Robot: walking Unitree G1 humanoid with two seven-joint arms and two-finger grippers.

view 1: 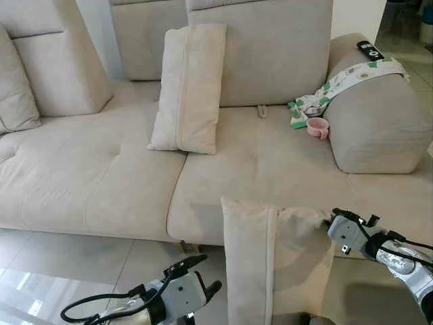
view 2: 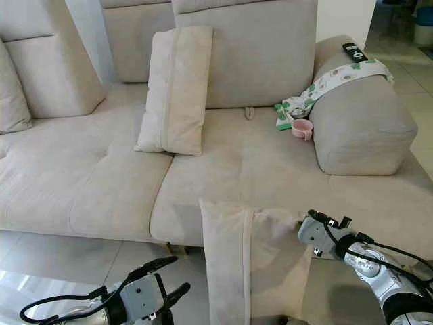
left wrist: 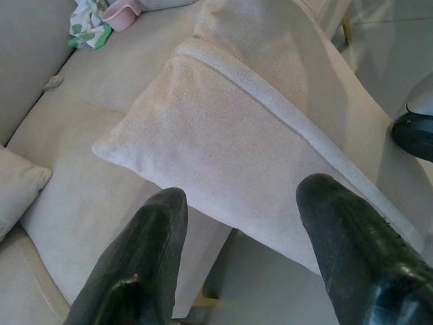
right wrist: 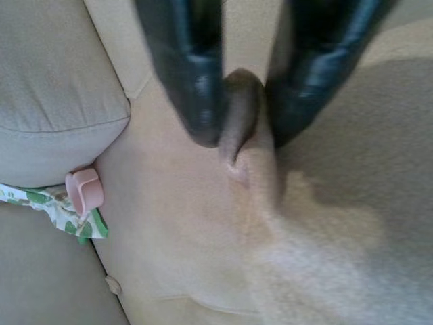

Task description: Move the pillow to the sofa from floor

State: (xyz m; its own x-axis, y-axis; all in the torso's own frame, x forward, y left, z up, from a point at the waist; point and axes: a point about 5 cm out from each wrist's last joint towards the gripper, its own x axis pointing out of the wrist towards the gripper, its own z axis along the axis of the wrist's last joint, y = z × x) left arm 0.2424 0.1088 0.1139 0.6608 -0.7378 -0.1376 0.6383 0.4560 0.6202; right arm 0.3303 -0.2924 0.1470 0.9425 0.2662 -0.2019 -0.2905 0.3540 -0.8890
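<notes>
Pinching a corner of the pillow [view 1: 270,264] between the closed fingers of the right gripper [right wrist: 237,132], hoisting it upright against the sofa [view 1: 101,183] front so it can tip onto the seat ahead, left gripper [left wrist: 237,244] hovering spread wide just left of the pillow, ready for supporting.

Sofa [view 1: 101,176] with cushion [view 1: 189,88], cup [view 1: 316,126]

Beige pillow [view 1: 270,261] and sofa [view 1: 95,183], pink cup [view 1: 317,126], green-and-white patterned cloth [view 1: 342,82], black remote [view 1: 369,49].
</notes>
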